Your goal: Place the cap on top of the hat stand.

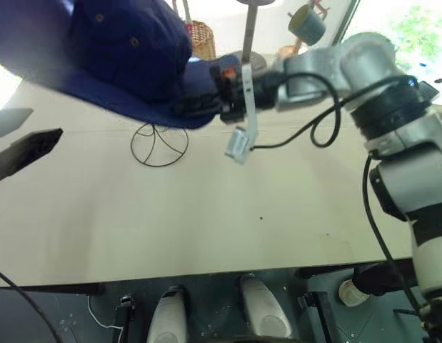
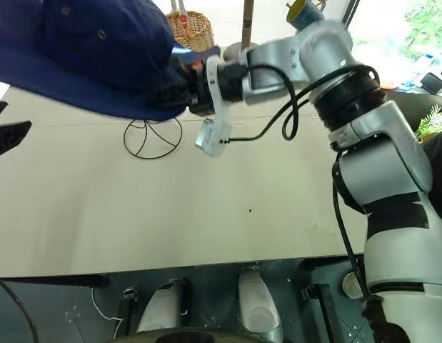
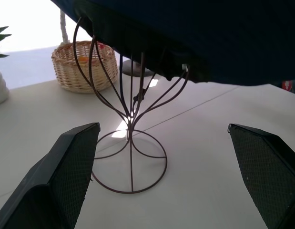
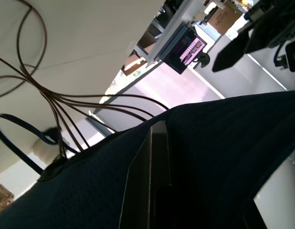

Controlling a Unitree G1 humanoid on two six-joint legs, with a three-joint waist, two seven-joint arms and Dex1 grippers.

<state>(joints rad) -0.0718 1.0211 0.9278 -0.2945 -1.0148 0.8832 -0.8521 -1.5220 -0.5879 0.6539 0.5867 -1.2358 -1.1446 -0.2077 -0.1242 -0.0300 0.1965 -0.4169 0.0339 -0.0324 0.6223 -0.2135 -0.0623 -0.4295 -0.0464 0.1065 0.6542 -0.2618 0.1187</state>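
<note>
On my left, my left gripper (image 3: 161, 176) hangs wide open and empty beside the hat stand (image 3: 131, 138), whose looped base sits on the pale table (image 1: 206, 229). Over the stand's wire cage hangs the cap (image 1: 128, 50), its brim draped across the upper wires but, I judge, not yet settled square on top. To the right, my right gripper (image 1: 199, 106) is pinched shut on the brim, so lowering and letting go remain.

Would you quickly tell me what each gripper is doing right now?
Left gripper: open, holding nothing.
Right gripper: shut on the cap's brim.
</note>
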